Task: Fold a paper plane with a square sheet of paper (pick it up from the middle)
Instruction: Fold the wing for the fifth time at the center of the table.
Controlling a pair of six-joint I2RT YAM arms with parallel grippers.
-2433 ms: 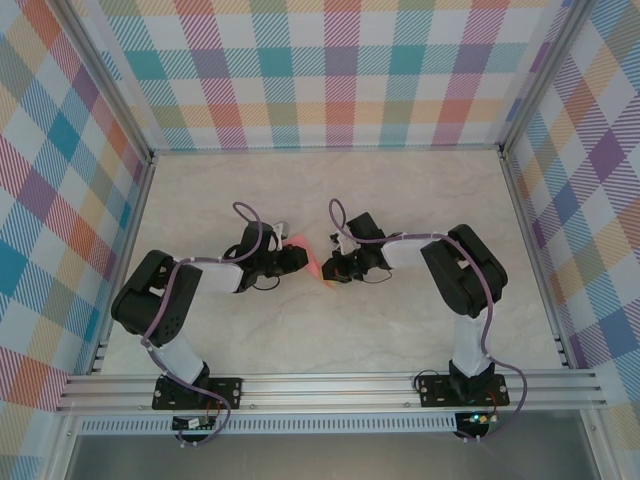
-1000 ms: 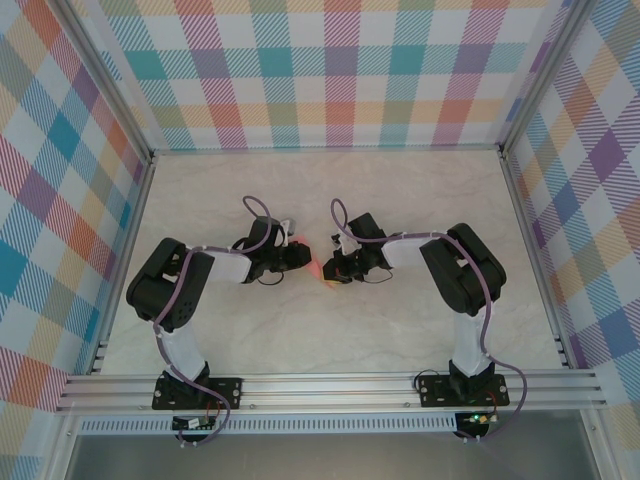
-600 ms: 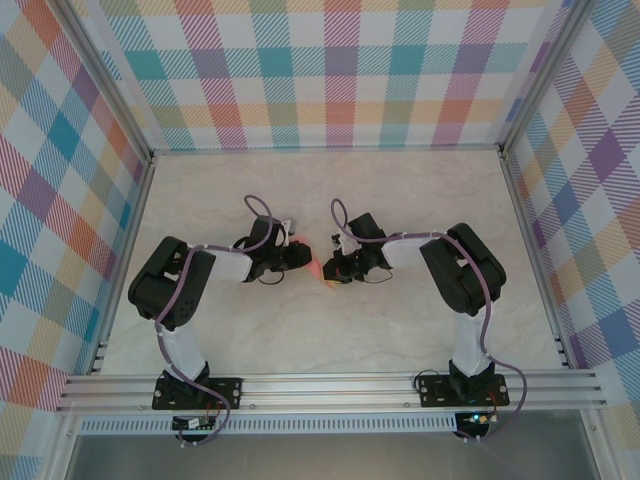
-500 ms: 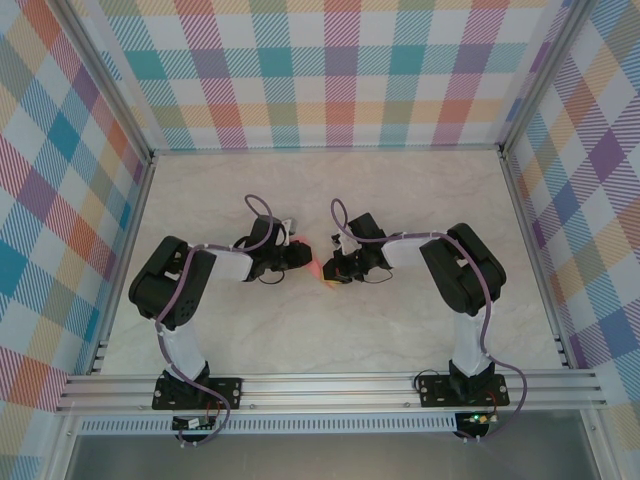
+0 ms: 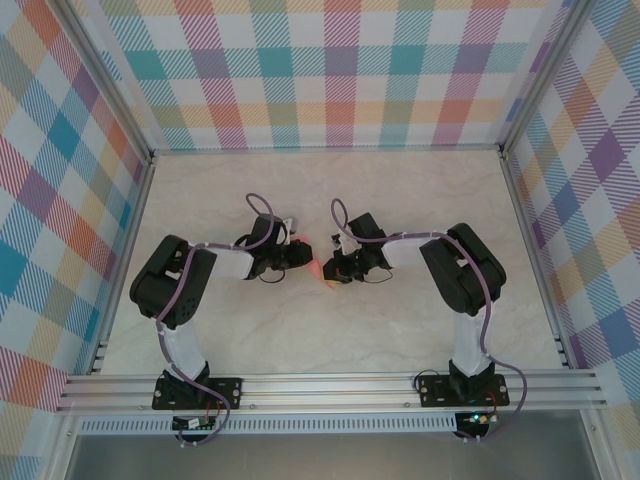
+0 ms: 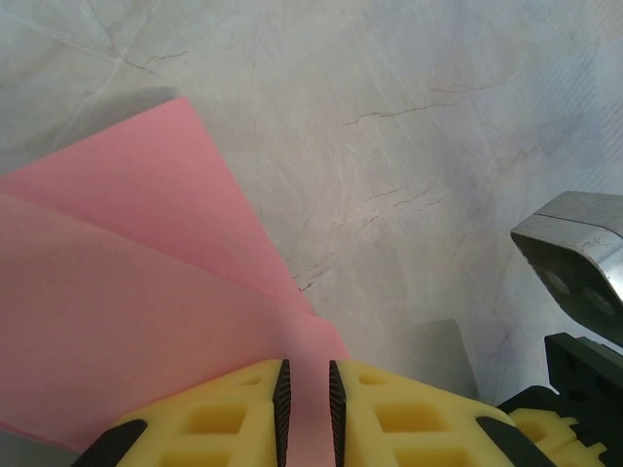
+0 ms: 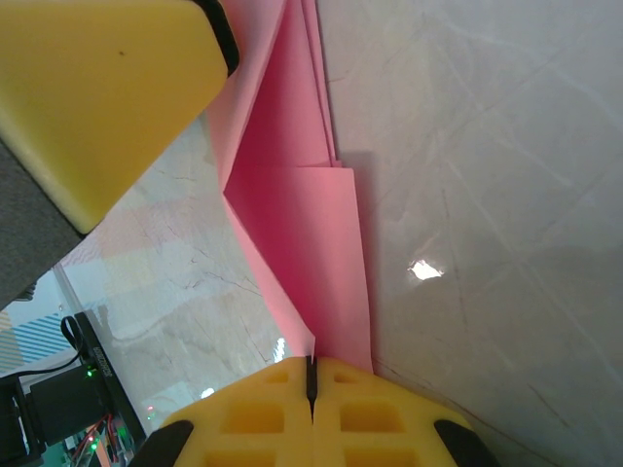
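Square sheet of paper (image 5: 317,268), salmon-pink and folded into layers, is held by the right gripper near the middle of the table (image 5: 420,200). The marbled tabletop lies bare on every side of the pair, with wide open room out to the aluminium rails (image 5: 300,385) and the plaid walls (image 5: 330,70). Both arms reach inward, their wrists facing each other.

The left gripper (image 5: 297,258) is partly open at the paper: in the left wrist view its yellow fingers (image 6: 224,413) stand a narrow slit apart with the pink sheet (image 6: 127,292) running through it. The right gripper (image 5: 334,270) is pressed together on the opposite end, the paper (image 7: 302,224) slipping into the seam of its pads (image 7: 253,418).

From the left wrist, two layers fan out leftward with straight edges, the upper corner casting a shadow on the table. From the right wrist, a flap ends in a square-cut edge and several stacked edges run up beside the left gripper's finger (image 7: 107,88).
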